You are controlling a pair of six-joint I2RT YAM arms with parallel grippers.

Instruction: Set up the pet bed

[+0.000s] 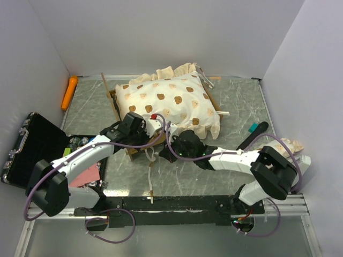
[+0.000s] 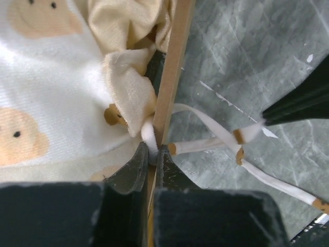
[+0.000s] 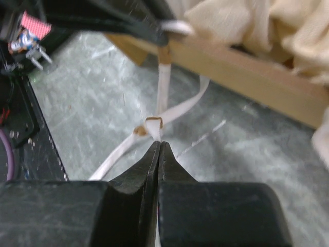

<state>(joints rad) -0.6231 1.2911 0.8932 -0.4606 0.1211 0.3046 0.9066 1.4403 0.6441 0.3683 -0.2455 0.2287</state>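
Tabletop (image 1: 241, 107) in the overhead view is carrying the pet bed (image 1: 131, 151) towards the back centre, its cream bear-print mattress (image 1: 171, 101) lying heaped and tilted over the light-wood frame; a black case (image 1: 32, 147) is lying open at the left edge and an orange object (image 1: 69, 92) is resting in the far left corner. Both arms are reaching in to the bed's near side, the left fingers (image 1: 146, 134) sitting at the frame's near rail and the right fingers (image 1: 163, 155) hanging just in front of it. In the left wrist view the left fingers (image 2: 152, 154) are pressing together on a white ribbon (image 2: 205, 119) where it is looping over the wooden rail (image 2: 172, 77), with the mattress (image 2: 46, 92) bunching up against the rail's inner side and the ribbon trailing out over the tabletop (image 2: 247, 46). In the right wrist view the right fingers (image 3: 158, 148) are closing tightly on a tan-tipped end of the white ribbon (image 3: 164, 87), which is hanging down from the wooden rail (image 3: 247, 69), while the left fingers (image 3: 149, 32) are gripping at the rail's corner above
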